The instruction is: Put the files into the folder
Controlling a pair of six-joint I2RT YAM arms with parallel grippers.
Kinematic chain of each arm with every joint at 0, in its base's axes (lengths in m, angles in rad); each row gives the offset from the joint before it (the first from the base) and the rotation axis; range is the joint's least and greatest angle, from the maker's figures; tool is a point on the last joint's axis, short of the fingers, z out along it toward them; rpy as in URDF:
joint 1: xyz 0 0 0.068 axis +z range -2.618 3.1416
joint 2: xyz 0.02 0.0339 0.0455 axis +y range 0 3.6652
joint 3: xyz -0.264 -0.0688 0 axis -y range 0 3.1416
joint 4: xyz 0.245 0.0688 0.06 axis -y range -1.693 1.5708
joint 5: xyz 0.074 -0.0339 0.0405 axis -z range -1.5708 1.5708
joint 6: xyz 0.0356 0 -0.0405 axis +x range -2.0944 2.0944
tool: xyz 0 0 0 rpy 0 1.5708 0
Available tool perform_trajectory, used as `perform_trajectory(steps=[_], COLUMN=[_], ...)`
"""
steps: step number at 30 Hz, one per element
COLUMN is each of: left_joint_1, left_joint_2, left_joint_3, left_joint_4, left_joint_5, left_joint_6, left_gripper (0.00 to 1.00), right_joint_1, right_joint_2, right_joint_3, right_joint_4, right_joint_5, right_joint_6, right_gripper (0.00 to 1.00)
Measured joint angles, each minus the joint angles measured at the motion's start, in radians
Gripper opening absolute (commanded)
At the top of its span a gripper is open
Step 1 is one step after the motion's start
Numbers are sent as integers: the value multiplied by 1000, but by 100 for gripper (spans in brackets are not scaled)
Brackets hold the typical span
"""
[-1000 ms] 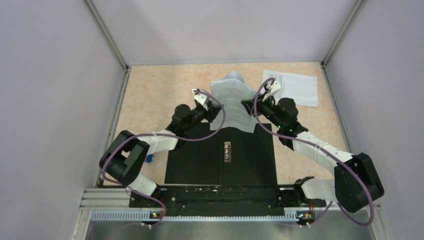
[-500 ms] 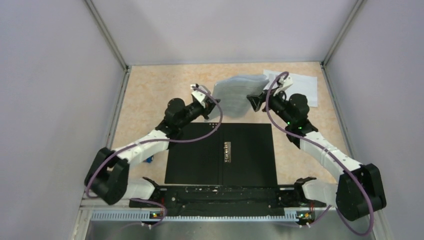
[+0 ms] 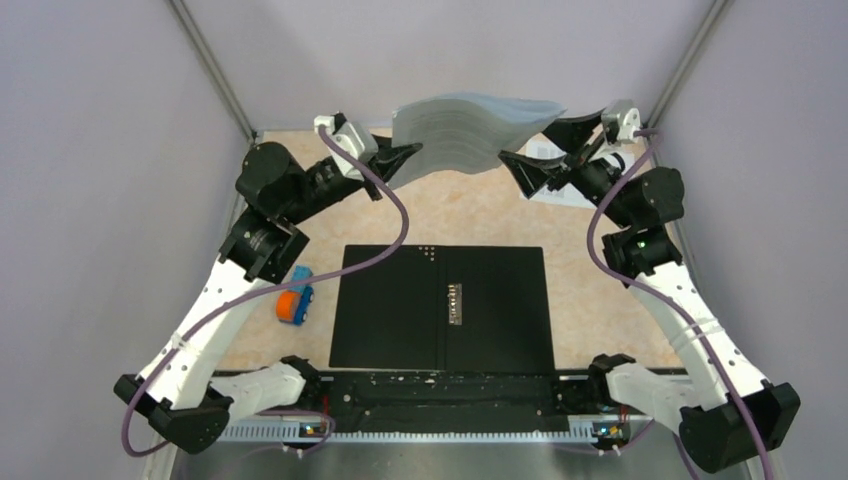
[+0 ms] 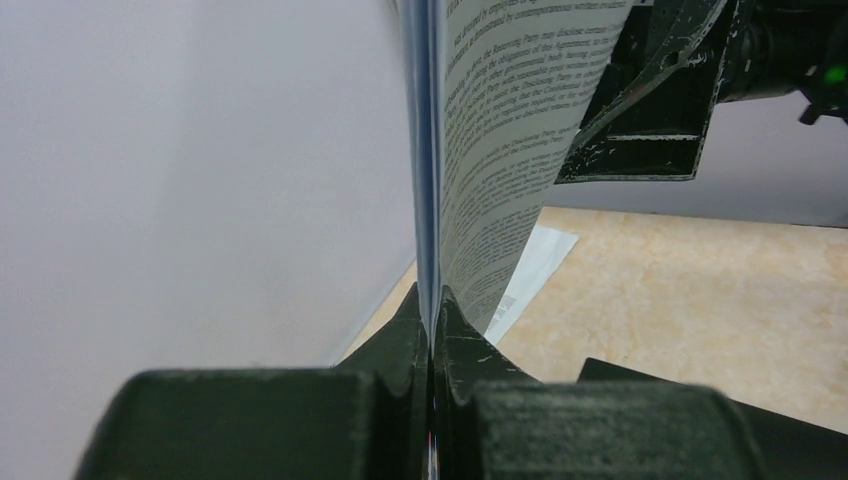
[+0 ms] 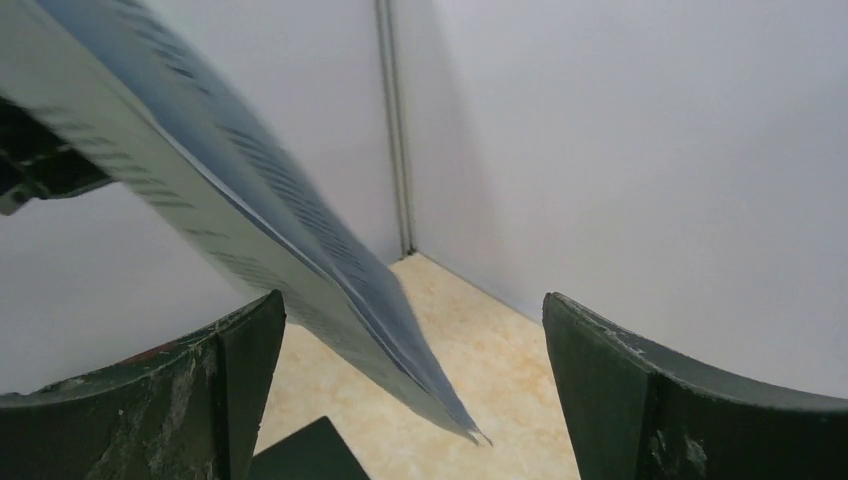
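Pale lilac walls [image 3: 100, 150] box in a beige speckled surface [image 3: 480, 210]. My left end effector [image 3: 405, 158] is clamped on one edge of a stack of white, densely printed paper sheets [image 3: 470, 130], holding it in the air near the back wall. My right end effector [image 3: 545, 142] is spread wide, with the stack's other corner between its fingers. A flat rectangular folder [image 3: 390, 310] lies open on the surface near my bases, black inside up.
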Motion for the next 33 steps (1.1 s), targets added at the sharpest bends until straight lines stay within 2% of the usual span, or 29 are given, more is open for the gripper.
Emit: perform_trajectory(steps=[4, 8, 10, 13, 15, 29, 33], left_joint_1=[4, 25, 37, 56, 68, 146, 150], left_joint_2=[63, 121, 143, 164, 171, 176, 175], left_joint_3=[135, 191, 204, 207, 207, 233, 244], left_joint_4=[-141, -235, -263, -293, -294, -229, -204], left_joint_5=[54, 100, 111, 135, 157, 371, 408], left_joint_6=[-27, -80, -105, -148, -185, -391, -416], left_gripper=[0, 0, 0, 0, 0, 0, 0], right_joint_1=[0, 0, 0, 0, 0, 0, 0], right_joint_2=[22, 32, 32, 32, 32, 37, 51], right_joint_3=[78, 104, 104, 104, 104, 74, 76], right_joint_4=[0, -7, -20, -30, -30, -10, 34], right_joint_5=[-108, -188, -212, -238, -251, -286, -344], right_joint_6=[27, 50, 53, 71, 84, 139, 186], right_gripper=[97, 94, 86, 67, 62, 64, 53])
